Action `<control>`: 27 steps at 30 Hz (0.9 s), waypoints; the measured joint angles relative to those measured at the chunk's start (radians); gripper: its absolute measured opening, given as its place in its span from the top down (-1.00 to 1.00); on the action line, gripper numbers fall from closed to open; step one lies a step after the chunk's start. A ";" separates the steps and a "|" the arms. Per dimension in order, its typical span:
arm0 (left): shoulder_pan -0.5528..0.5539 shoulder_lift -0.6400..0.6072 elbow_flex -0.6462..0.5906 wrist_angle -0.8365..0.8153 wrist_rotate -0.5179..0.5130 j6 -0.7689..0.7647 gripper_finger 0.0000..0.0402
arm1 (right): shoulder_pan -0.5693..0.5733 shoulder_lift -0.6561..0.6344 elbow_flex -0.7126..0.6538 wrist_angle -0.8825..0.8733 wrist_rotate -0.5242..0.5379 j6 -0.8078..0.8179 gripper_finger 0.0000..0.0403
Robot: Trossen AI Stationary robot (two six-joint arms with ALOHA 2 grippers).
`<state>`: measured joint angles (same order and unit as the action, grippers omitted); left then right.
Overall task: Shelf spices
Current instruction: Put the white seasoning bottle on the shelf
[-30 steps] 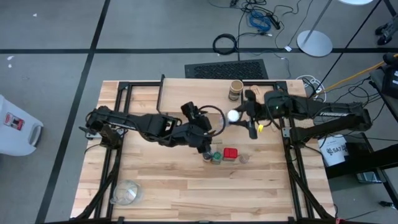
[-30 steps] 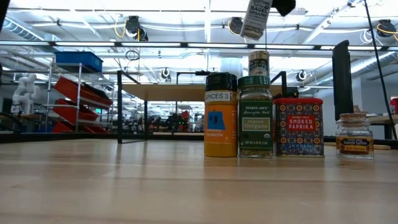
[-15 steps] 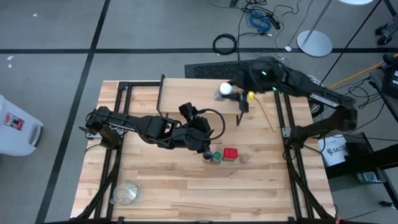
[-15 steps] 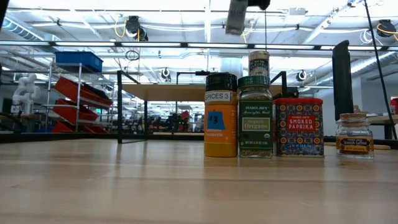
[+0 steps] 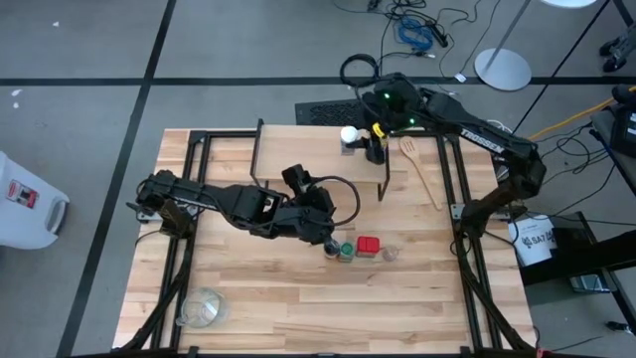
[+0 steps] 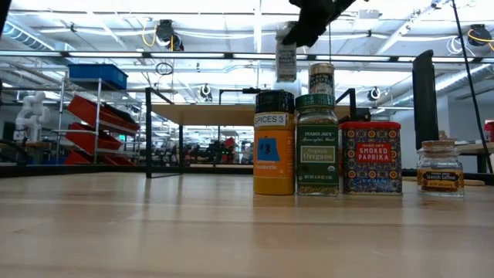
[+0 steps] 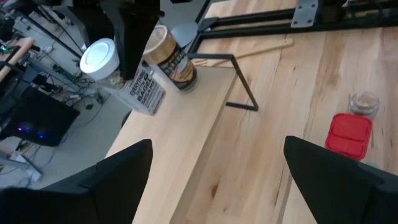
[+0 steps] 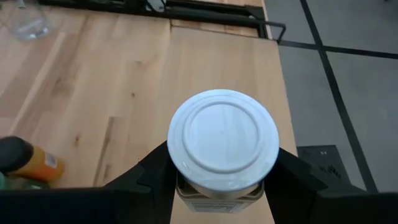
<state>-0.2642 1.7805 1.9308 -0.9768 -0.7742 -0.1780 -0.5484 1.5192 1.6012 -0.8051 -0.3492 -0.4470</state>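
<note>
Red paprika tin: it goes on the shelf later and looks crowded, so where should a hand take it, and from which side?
Probably from above, closing on the front and back faces. The red paprika tin stands upright and square, the oregano jar close beside one side and a small cork-topped jar near the other, leaving little finger room there.

A robotics lab or workshop: the wooden worktable (image 5: 298,298) stands on grey floor (image 5: 89,40) strewn with coiled cables (image 5: 417,30), and the low view looks across a large hall with ceiling ducts and strip lights (image 6: 162,31) and racks of red bins (image 6: 93,116)
</note>
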 joint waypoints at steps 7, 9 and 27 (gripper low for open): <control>0.000 0.000 -0.008 -0.026 -0.001 -0.022 -0.86 | -0.036 0.001 0.002 -0.050 -0.047 -0.021 0.11; 0.000 0.000 -0.008 -0.040 -0.002 -0.026 -0.86 | -0.040 0.001 0.002 -0.067 -0.048 -0.021 0.11; 0.000 0.000 -0.009 -0.038 -0.002 -0.026 -0.86 | -0.046 0.075 -0.002 -0.045 -0.043 0.014 0.10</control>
<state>-0.2646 1.7809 1.9222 -1.0147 -0.7757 -0.2039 -0.5945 1.5944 1.5997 -0.8501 -0.3927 -0.4327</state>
